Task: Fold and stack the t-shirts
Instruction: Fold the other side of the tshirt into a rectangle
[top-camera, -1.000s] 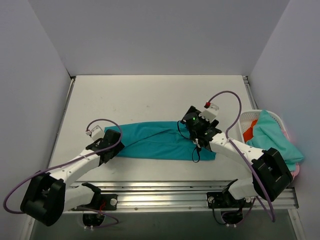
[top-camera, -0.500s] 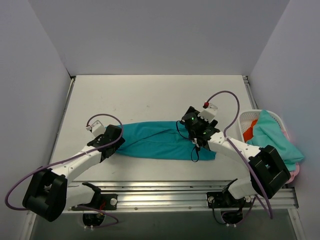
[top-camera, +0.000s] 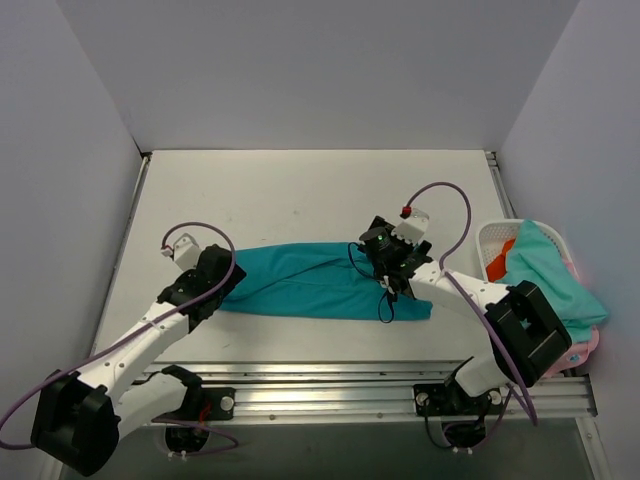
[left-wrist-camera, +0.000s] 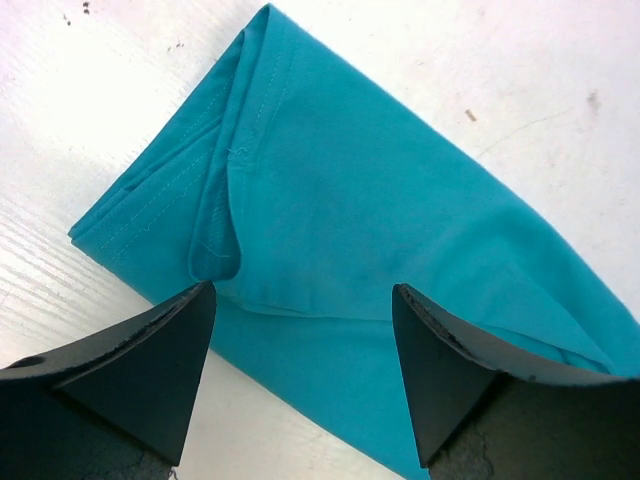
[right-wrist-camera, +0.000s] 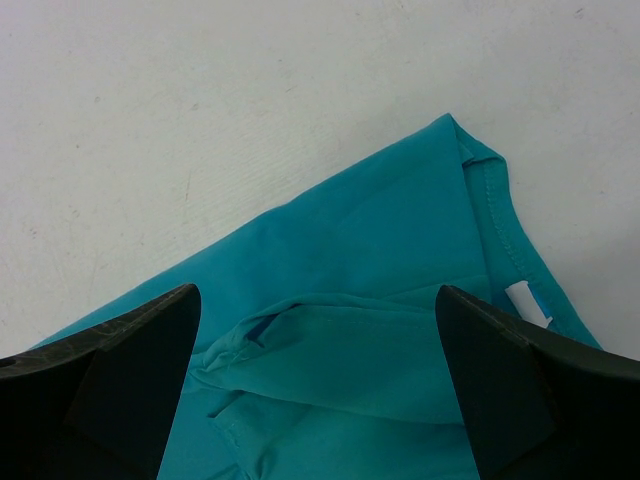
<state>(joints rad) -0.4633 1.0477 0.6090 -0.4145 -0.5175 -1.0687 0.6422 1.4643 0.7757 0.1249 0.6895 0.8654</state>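
L pincer (left-wrist-camera: 300, 305), R pincer (right-wrist-camera: 318, 305) wide open, empty, over opposite ends of teal t-shirt (top-camera: 310, 282)

From my remote station, I am looking down on a pale grey table (top-camera: 300, 190) that is filling most of the overhead view, with plain grey walls (top-camera: 320, 70) closing it in on the left, far and right sides. A white lattice basket (top-camera: 487, 238) is sitting at the right edge, and a ribbed metal rail (top-camera: 330, 385) is running along the near edge. Up close, I am seeing dark specks (left-wrist-camera: 75, 12) and a faint scuff (left-wrist-camera: 470, 115) marking the tabletop.
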